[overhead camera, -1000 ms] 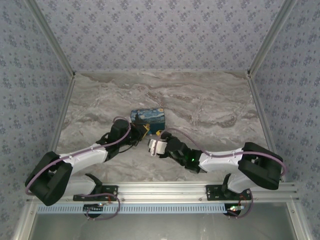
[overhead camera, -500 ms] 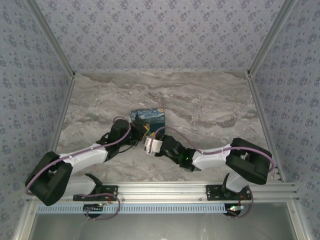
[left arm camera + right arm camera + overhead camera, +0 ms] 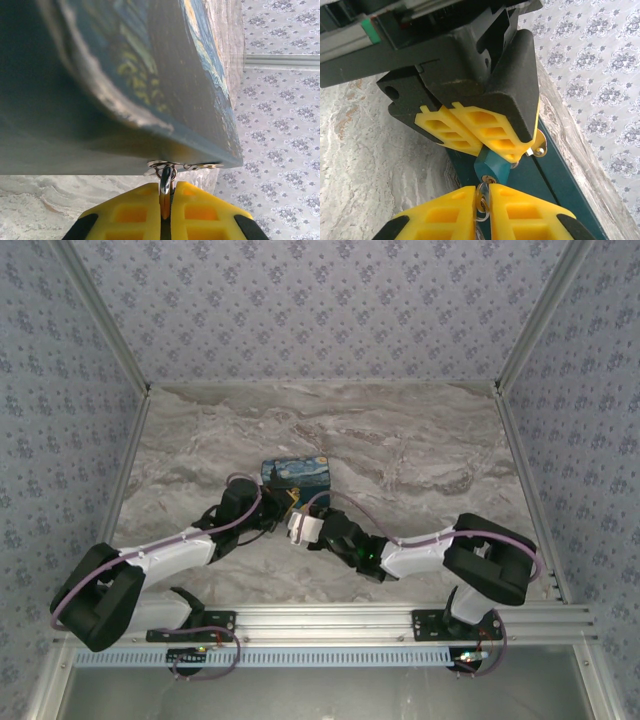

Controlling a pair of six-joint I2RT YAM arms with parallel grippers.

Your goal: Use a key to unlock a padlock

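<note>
In the right wrist view the tiny teal padlock hangs at the front of the starry-night tin box, beside its brass hasp. My left gripper is shut on the padlock from the left. My right gripper is shut on the silvery key, whose tip sits at the padlock's keyhole. In the left wrist view the left gripper pinches the silvery shackle under the box. From above, both grippers meet in front of the box.
The box stands mid-table on the marble top. Patterned walls enclose the table on three sides, and an aluminium rail runs along the near edge. Open marble lies behind and to both sides of the box.
My right arm has swung left and forward, bringing the key up to the padlock. The left arm and the box have stayed put.
</note>
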